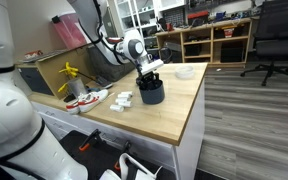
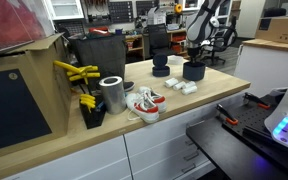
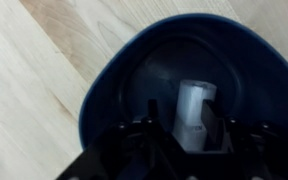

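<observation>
Dark blue cup (image 3: 114, 90) filling most of the wrist view, seen from straight above, rim cut off at the right and lower edges. Pale wood tabletop (image 3: 34, 60) showing at the left and along the top. Inside the cup, right of centre: a white piece (image 3: 196, 105), blocky and blurred.

Black gripper (image 3: 181, 122) entering from the bottom edge, tips down inside the cup's mouth. Jaws roughly half open. One finger (image 3: 151, 108) left of the white piece with a dark gap between them. Other finger against or overlapping the piece's right side; cannot tell which. No firm hold on anything to be seen.

In both exterior views, cup (image 1: 151, 93) (image 2: 193, 72) upright on the wood. Right of centre in one frame, upper right of centre in the other. Same gripper (image 1: 150, 74) (image 2: 194, 58) straight above it, pointing down into it.

Small white blocks (image 1: 122, 100) (image 2: 181, 87) loose on the wood near the cup, to its lower left in both frames. Red-and-white shoes (image 1: 86, 100) (image 2: 144, 103) further left. Metal can (image 2: 112, 93) just left of the shoes, yellow clamps (image 2: 76, 72) above and left of the can. White bowl (image 1: 185, 72) upper right of the cup in one frame, upper left in the other, apart from it.
</observation>
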You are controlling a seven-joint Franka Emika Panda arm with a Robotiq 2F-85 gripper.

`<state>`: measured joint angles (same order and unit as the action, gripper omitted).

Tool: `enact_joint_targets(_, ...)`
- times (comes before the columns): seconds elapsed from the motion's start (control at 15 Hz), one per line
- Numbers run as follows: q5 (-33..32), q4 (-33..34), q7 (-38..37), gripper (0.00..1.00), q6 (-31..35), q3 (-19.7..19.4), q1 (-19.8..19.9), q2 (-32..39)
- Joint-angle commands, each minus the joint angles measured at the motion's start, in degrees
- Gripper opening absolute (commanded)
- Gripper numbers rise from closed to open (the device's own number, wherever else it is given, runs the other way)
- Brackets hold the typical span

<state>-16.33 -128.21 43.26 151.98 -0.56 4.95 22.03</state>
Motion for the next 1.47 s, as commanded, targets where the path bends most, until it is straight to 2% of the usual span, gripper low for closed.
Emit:
enact_joint_targets(0.0, 0.7, -0.9, -1.3, 0.54, 2.1, 0.7, 0.7, 0.1)
enact_joint_targets(0.33, 1.1, -1.4, -1.0, 0.63, 2.1, 1.0, 1.0, -0.1)
enact_joint_targets(0.4, 1.1, -1.4, -1.0, 0.69, 2.2, 1.0, 1.0, -0.1)
enact_joint_targets(0.53, 0.8, -1.6, -1.2, 0.71, 2.5, 0.8, 1.0, 0.1)
enact_joint_targets(0.6, 0.6, -1.7, -1.2, 0.77, 2.5, 0.7, 0.9, 0.2)
enact_joint_targets(0.67, 0.6, -1.7, -1.3, 0.76, 2.6, 0.6, 1.0, 0.3)
enact_joint_targets(0.73, 0.4, -1.9, -1.3, 0.81, 2.7, 0.6, 0.9, 0.4)
enact_joint_targets(0.93, 0.0, -2.9, -1.3, 0.75, 4.2, 0.4, 1.0, 0.0)
enact_joint_targets(1.13, -0.7, -3.9, -1.7, 0.63, 6.6, 0.1, 0.8, -0.2)
enact_joint_targets(1.2, -1.1, -4.1, -1.9, 0.61, 7.4, -0.1, 0.7, -0.2)
enact_joint_targets(1.27, -1.6, -4.4, -2.1, 0.44, 8.2, -0.4, 0.4, 0.0)
enact_joint_targets(1.33, -2.3, -4.6, -2.4, 0.38, 8.7, -0.7, 0.1, 0.2)
enact_joint_targets(1.4, -2.9, -4.9, -2.6, 0.35, 9.3, -1.0, -0.1, 0.2)
